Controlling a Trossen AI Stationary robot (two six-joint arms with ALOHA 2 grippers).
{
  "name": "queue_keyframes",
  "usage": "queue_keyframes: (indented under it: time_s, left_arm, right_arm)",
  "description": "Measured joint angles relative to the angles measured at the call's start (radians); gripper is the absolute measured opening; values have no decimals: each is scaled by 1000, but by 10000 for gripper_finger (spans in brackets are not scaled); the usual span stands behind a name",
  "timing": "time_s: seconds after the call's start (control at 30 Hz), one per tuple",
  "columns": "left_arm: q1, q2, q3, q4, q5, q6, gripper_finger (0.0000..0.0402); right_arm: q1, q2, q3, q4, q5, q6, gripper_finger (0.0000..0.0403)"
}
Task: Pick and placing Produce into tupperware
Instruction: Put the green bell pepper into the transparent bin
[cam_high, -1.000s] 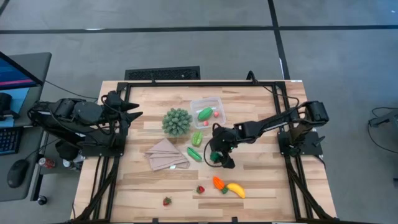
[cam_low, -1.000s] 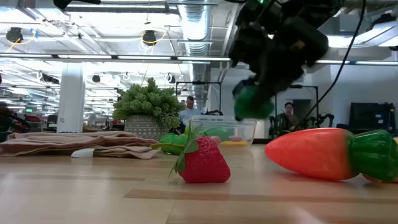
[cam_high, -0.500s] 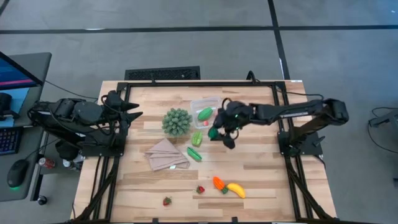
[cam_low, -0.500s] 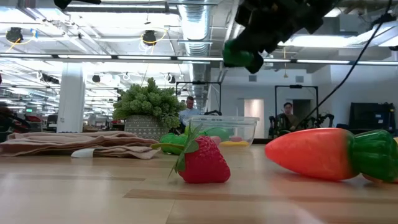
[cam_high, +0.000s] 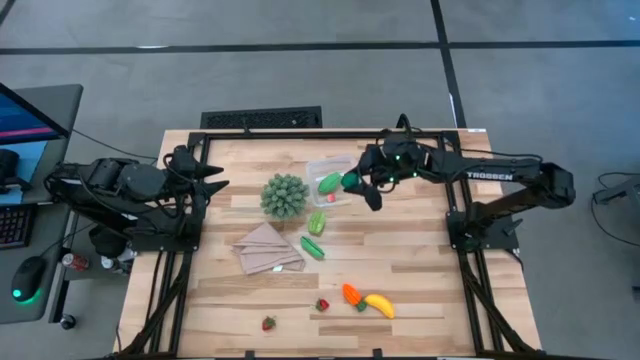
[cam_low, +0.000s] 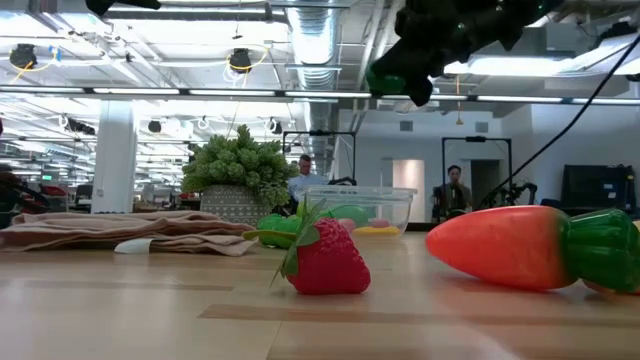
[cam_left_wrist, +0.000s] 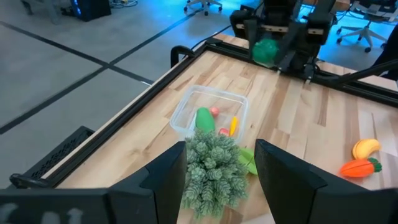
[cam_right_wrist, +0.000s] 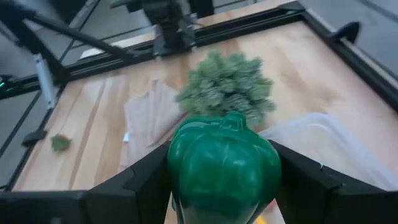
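Wooden desk (cam_high: 420, 260), operator: your right gripper (cam_high: 352, 182) has its jaws clenched on the green pepper (cam_right_wrist: 222, 163), raised just beside the tupperware (cam_high: 331, 180), which holds a green pod (cam_high: 328, 182) and small red pieces. Carrot (cam_high: 351, 295) and banana (cam_high: 380, 305) lie near the front edge. Your left gripper (cam_high: 213, 178) waits at the desk's left side, jaws released.

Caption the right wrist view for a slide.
Right gripper carries a green toy pepper above the clear tupperware, spiky green ball and tan cloth beyond.
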Motion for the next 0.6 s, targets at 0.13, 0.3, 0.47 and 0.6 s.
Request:
queue_keyframes:
  time_s: [0.13,0.3,0.47,0.6]
  left_arm:
    - [0,0,0,0,-2,11,180]
    - [0,0,0,0,-15,18,180]
    - [0,0,0,-1,-32,26,180]
    - [0,0,0,-1,-45,26,180]
  right_arm:
    - [-42,0,0,-1,1,-24,227]
    - [-91,0,0,0,38,-45,223]
    - [-127,0,0,8,55,-45,229]
    - [-136,0,0,8,103,-45,225]
